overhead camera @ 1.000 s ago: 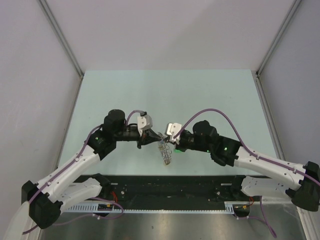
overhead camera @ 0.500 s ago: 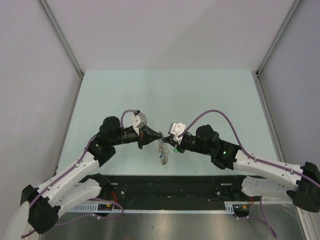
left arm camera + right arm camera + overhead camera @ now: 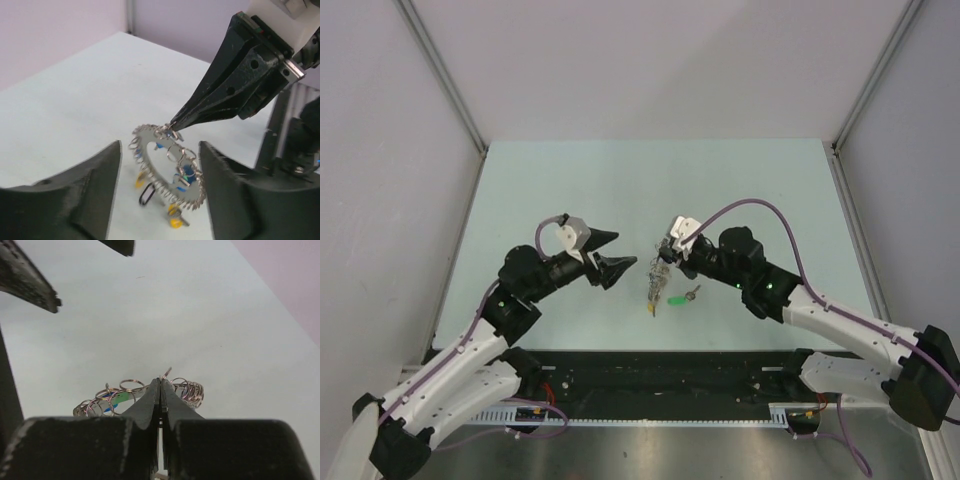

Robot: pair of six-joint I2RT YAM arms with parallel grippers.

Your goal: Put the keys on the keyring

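Observation:
The keyring (image 3: 655, 284) hangs upright from my right gripper (image 3: 663, 262), which is shut on its top rim. In the left wrist view the keyring (image 3: 167, 170) is a grey disc edged with wire loops, with yellow-headed keys (image 3: 174, 220), a blue-headed one (image 3: 187, 170) and a black one (image 3: 146, 192) dangling from it. My left gripper (image 3: 608, 254) stands open just left of the ring and touches nothing. In the right wrist view the right gripper (image 3: 161, 382) pinches the keyring (image 3: 190, 390). A green-headed key (image 3: 674, 299) lies loose on the table, right of the ring's lower end.
A small silver key (image 3: 693, 293) lies beside the green one. The pale green table (image 3: 640, 190) is bounded by grey walls at left, right and back. A black rail (image 3: 660, 375) runs along the near edge between the arm bases.
My left gripper has opened and drawn back to the left, away from the ring. The right gripper has carried the ring a little way over the table. A green key still lies on the table.

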